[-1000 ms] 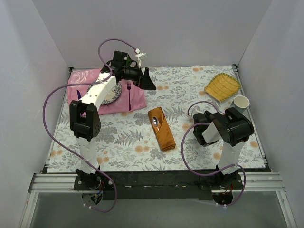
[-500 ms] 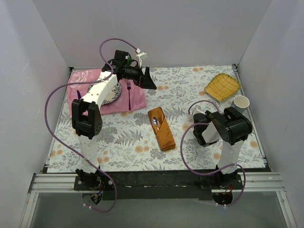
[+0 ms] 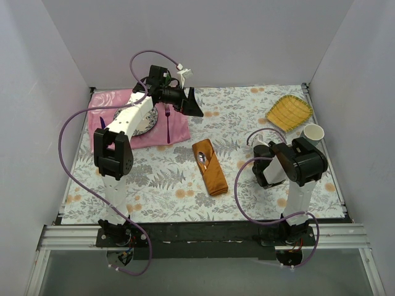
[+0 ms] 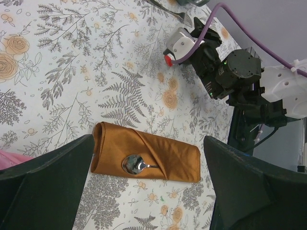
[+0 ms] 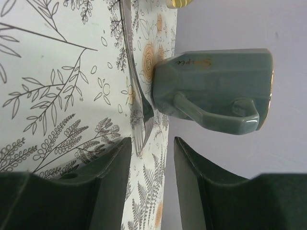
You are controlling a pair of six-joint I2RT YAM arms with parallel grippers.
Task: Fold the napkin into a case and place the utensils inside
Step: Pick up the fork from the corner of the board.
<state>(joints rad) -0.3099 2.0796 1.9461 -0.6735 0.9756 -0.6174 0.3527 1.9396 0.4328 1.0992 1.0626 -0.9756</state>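
Case: soft satin, likely slippery; mid-table, spoon tucked in.
Fork: stiff, thin, light; flat on table beside mug; best pinched at handle.
Left gripper: wide apart, empty.
Right gripper: part-open, empty.

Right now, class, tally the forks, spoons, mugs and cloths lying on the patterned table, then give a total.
Forks: 2 (purple fork, silver fork)
Spoons: 1 (spoon)
Mugs: 1 (mug)
Cloths: 2 (orange napkin, pink cloth)
Total: 6
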